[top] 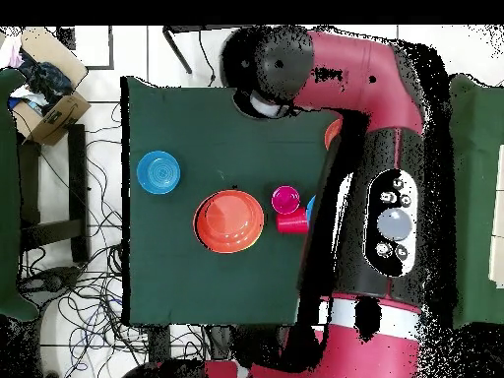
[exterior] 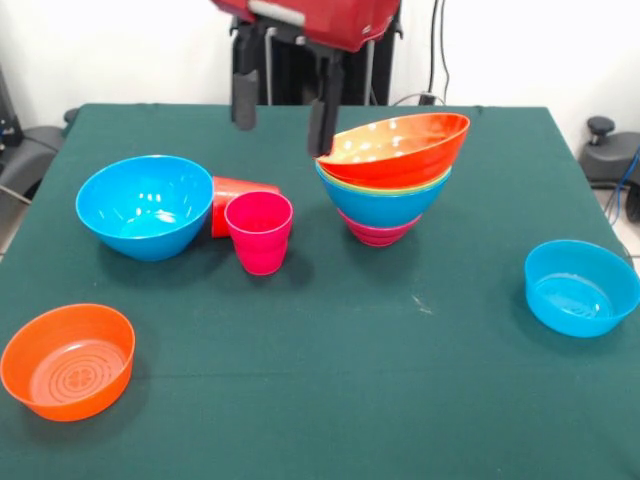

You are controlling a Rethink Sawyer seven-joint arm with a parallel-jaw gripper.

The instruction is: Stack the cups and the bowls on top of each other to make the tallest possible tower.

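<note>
Small orange bowl (exterior: 68, 360) nearest, at 7 o'clock; light blue bowl (exterior: 581, 287) at 4. Tower (exterior: 392, 175) right of centre, tilted orange bowl topmost. Pink cup (exterior: 260, 231) upright, red cup (exterior: 238, 195) lying behind, touching large blue bowl (exterior: 146, 206). Gripper (exterior: 284, 110) open, empty, hovering at 12.

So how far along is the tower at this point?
Partly built: the tower nests magenta, blue, green and a tilted large orange bowl. The open gripper hangs empty beside it. Left: large blue bowl, pink cup, toppled red cup, small orange bowl; right: light blue bowl.
</note>
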